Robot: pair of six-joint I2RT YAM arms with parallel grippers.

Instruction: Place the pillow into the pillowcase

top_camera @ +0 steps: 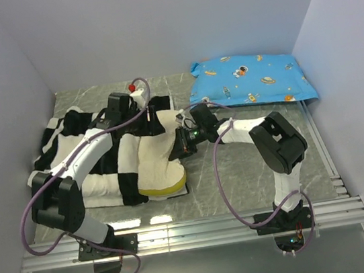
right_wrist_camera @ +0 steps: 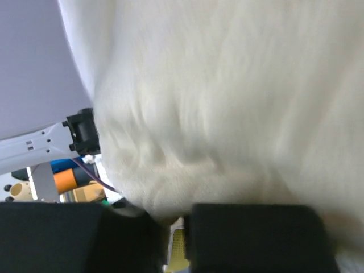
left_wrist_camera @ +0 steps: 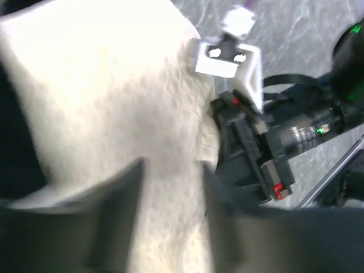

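The cream pillow (top_camera: 155,159) lies partly inside the black and white checkered pillowcase (top_camera: 66,136) on the left of the table, its olive-yellow edge sticking out at the near end. My left gripper (top_camera: 154,120) is at the pillow's far right corner. In the left wrist view its jaws (left_wrist_camera: 173,187) stand a finger-width apart with a fold of dotted pillow (left_wrist_camera: 114,102) between them. My right gripper (top_camera: 177,148) is at the pillow's right edge. In the right wrist view it (right_wrist_camera: 181,227) is nearly closed, pinching pillow fabric (right_wrist_camera: 227,85). The right gripper's body also shows in the left wrist view (left_wrist_camera: 250,153).
A blue cartoon-print pillow (top_camera: 250,81) lies at the back right against the wall. Grey walls close in the table on three sides. An aluminium rail (top_camera: 195,233) runs along the near edge by the arm bases.
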